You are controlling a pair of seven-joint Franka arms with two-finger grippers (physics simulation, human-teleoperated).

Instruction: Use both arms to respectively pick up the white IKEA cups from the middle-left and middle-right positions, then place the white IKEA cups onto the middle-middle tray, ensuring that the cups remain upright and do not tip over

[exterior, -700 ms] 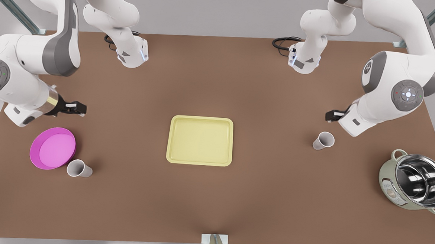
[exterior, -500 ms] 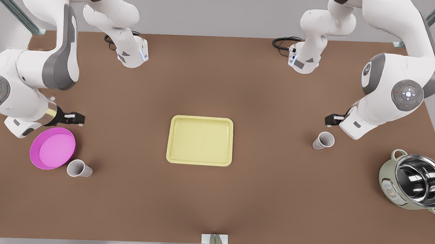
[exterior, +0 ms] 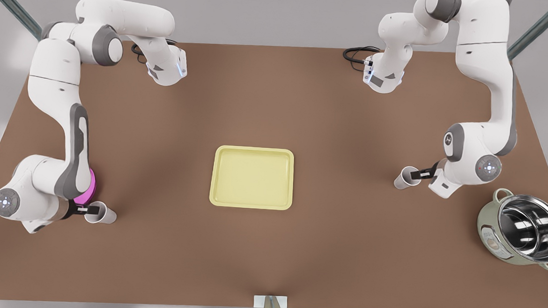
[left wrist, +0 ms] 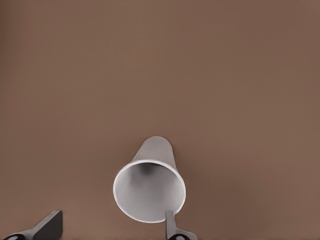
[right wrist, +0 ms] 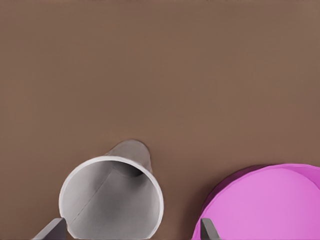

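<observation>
Two white IKEA cups stand upright on the brown table. One cup is at the front view's left, beside the pink bowl. My right gripper is low at its rim and open. The right wrist view has this cup between the open fingers of the right gripper. The other cup stands at the front view's right, with my left gripper open at its rim. In the left wrist view one finger overlaps the rim of that cup. The pale-yellow tray lies empty in the middle.
A pale-green, steel-lined pot sits at the front view's right, near the left arm. The pink bowl lies close beside the cup at the right gripper, largely under the right arm in the front view.
Both arms have dropped and swung toward the table's near side. Each gripper went from hovering away from its cup to sitting low at the cup's rim. Neither cup has moved.
</observation>
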